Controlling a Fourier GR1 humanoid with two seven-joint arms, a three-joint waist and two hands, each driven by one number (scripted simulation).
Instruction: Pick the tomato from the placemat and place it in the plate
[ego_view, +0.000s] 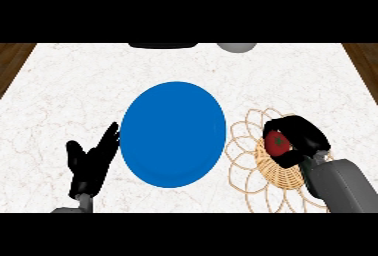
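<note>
A red tomato (277, 142) with a green stem sits over the woven wicker placemat (255, 172) at the right. My right hand (301, 136) is curled round it, fingers above and thumb below, hiding its right side. A blue plate (173, 134) lies in the middle of the counter, just left of the placemat. My left hand (90, 163) rests open at the lower left, fingers pointing up beside the plate's left rim.
The white marble counter (74, 90) spans the view, with brown wood floor past both far corners. A dark object (162, 45) and a grey rounded object (236, 47) sit at the far edge.
</note>
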